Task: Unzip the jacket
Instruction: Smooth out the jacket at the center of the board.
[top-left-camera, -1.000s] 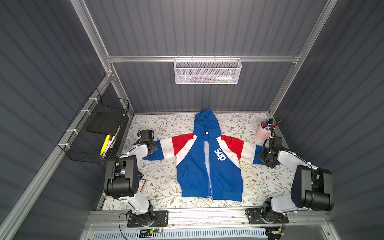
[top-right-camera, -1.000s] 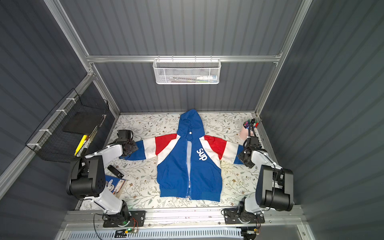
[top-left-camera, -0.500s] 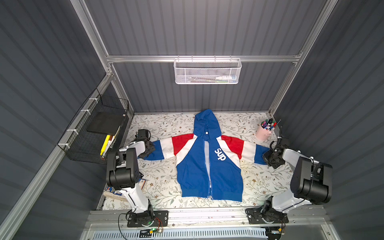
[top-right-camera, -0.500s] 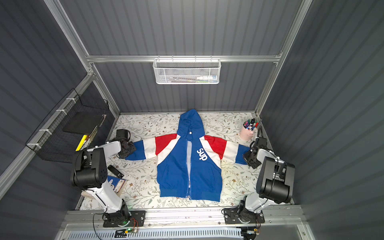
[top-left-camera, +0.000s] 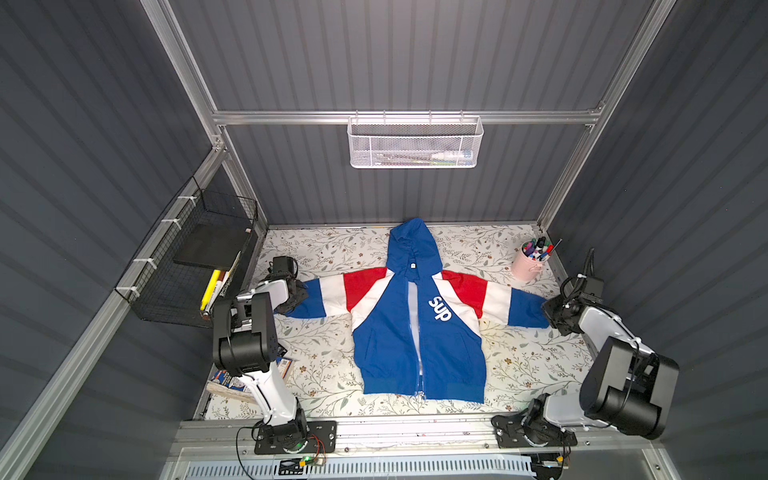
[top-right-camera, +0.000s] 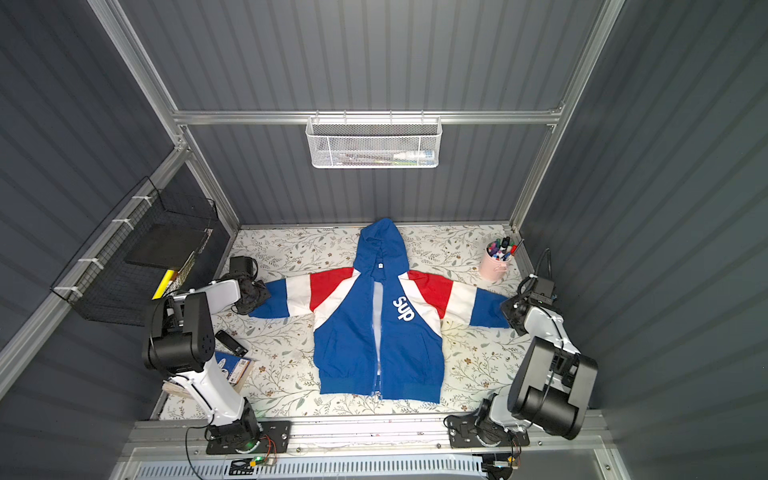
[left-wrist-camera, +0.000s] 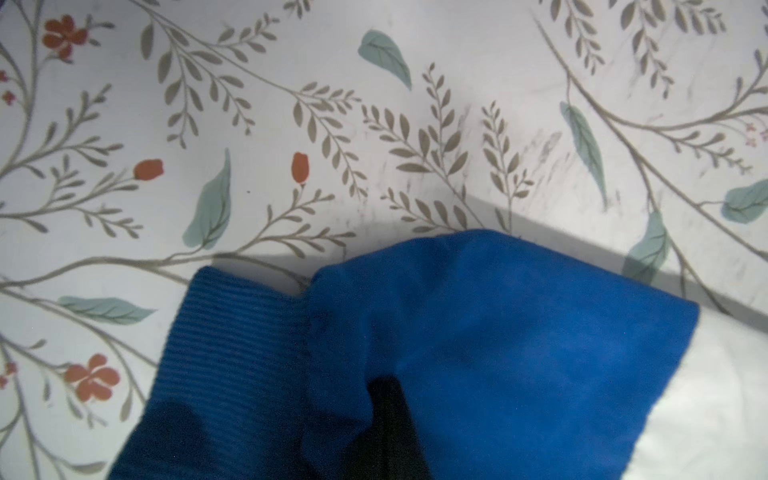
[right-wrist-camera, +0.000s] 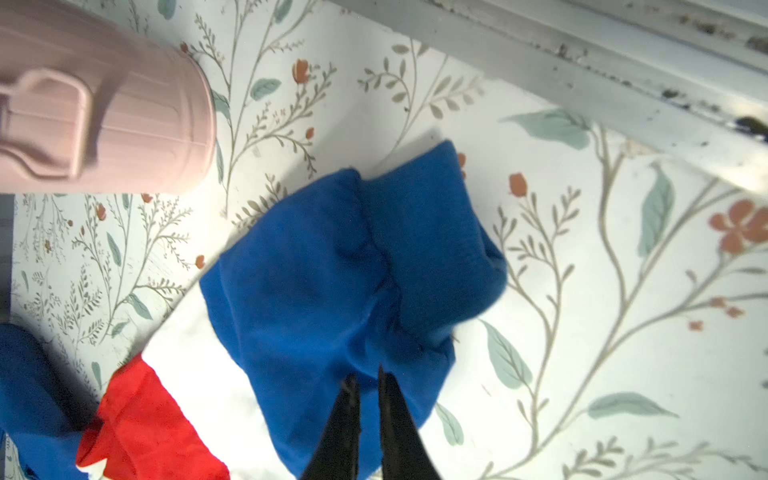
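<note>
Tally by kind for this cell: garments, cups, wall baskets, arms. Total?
Garments: 1, jacket
Cups: 1, pink pen cup
Wall baskets: 2, white mesh basket, black wire basket
Arms: 2, left arm, right arm
Total: 6

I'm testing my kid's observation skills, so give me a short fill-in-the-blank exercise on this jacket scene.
1. The white letters on the jacket spell ___.
2. The left end effector and the right end effector sit at the ends of its ___.
3. The cup of pens is coloured ___.

Missing words: Sup; sleeves; pink.
</note>
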